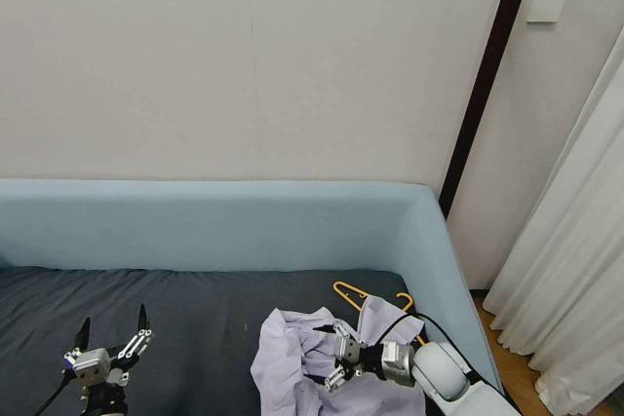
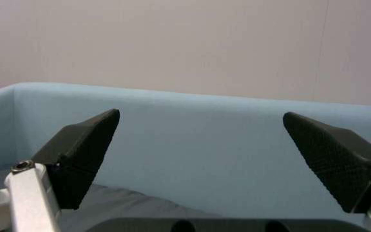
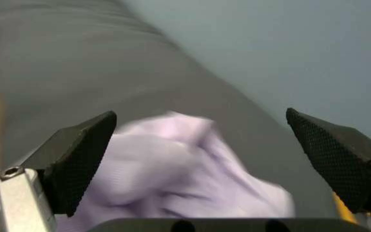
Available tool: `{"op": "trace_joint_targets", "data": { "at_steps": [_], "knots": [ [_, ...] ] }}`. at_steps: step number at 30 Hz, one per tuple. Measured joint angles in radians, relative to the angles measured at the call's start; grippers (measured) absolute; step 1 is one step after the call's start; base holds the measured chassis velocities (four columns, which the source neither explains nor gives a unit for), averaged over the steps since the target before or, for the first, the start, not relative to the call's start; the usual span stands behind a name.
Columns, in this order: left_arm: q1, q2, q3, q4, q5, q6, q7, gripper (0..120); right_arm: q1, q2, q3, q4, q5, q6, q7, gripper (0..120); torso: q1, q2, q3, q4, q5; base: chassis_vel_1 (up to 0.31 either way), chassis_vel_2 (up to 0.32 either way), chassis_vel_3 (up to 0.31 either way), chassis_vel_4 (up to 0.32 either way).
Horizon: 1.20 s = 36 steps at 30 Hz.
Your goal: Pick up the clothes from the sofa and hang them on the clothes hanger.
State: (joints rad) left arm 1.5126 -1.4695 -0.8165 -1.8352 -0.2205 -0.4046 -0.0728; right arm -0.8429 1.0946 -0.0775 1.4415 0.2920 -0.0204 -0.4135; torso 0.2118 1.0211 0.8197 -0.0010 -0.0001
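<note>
A lavender garment (image 1: 291, 358) lay crumpled on the dark grey seat cushion (image 1: 195, 297) of the pale blue sofa (image 1: 214, 226), toward 5 o'clock in the head view and close to the sofa's right-end arm. An orange hanger (image 1: 351, 291) rested on the cushion at about 1 o'clock from the heap, its lower part tucked against the cloth.

The right hand (image 1: 337, 362) was over the middle of the garment, reaching in from the right with its fingers pointing across the fabric. In the right wrist view the right hand (image 3: 200, 116) was released, both black pads spread wide, with the garment (image 3: 172, 166) bunched between and beneath them; nothing was gripped.

The left hand (image 1: 114, 317) hung over the cushion at 7 o'clock in the head view, well apart from the clothing, fingers pointing up. Its wrist camera showed the left hand (image 2: 200, 114) spread open too, facing the sofa's backrest (image 2: 198, 154).
</note>
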Motion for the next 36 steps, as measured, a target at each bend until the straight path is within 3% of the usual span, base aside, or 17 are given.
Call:
{"op": "trace_joint_targets", "data": {
  "at_steps": [2, 5, 12, 20, 22, 25, 28, 36],
  "knots": [
    [-0.002, 0.0, 0.001, 0.001, 0.001, 0.001, -0.001, 100, 0.019, 0.013, -0.026, -0.015, 0.026, -0.126, 0.212, 100, 0.0, 0.0, 0.0, 0.0, 0.0, 0.0, 0.0, 0.0, 0.0],
    [-0.002, 0.001, 0.001, 0.005, 0.001, 0.002, -0.002, 100, 0.034, 0.025, -0.033, -0.04, 0.037, -0.193, 0.286, 100, 0.0, 0.0, 0.0, 0.0, -0.0001, 0.0, 0.0, 0.0, 0.0],
    [0.008, 0.011, -0.018, 0.019, -0.001, -0.002, -0.003, 100, 0.1, 0.109, -0.028, -0.249, -0.116, -0.159, 0.188, 98, 0.0, 0.0, 0.0, 0.0, -0.0001, 0.0, 0.0, 0.0, 0.0],
    [0.021, 0.025, -0.047, 0.018, -0.019, -0.005, -0.003, 100, 0.17, 0.199, 0.02, -0.474, -0.316, -0.077, 0.025, 74, 0.0, 0.0, 0.0, 0.0, -0.0002, 0.0, 0.0, 0.0, 0.0],
    [0.022, 0.025, -0.048, 0.019, -0.02, -0.005, -0.004, 100, 0.172, 0.203, 0.022, -0.483, -0.326, -0.077, 0.017, 71, 0.0, 0.0, 0.0, 0.0, -0.0002, 0.0, 0.0, 0.0, 0.0],
    [0.024, 0.027, -0.056, 0.019, -0.024, -0.007, -0.004, 100, 0.169, 0.212, 0.027, -0.505, -0.382, -0.072, -0.023, 54, 0.0, 0.0, 0.0, -0.0002, -0.0001, 0.0, 0.0, 0.0, 0.0],
    [0.023, 0.027, -0.056, 0.019, -0.024, -0.007, -0.004, 100, 0.165, 0.212, 0.03, -0.506, -0.393, -0.065, -0.031, 48, 0.0, 0.0, 0.0, -0.0002, -0.0001, 0.0, 0.0, 0.0, 0.0],
    [0.02, 0.018, -0.044, 0.013, -0.017, -0.008, -0.003, 100, 0.148, 0.192, 0.03, -0.459, -0.337, -0.013, 0.029, 16, 0.0, 0.0, 0.0, -0.0002, 0.0, 0.0, 0.0, 0.0, 0.0]
  ]
}}
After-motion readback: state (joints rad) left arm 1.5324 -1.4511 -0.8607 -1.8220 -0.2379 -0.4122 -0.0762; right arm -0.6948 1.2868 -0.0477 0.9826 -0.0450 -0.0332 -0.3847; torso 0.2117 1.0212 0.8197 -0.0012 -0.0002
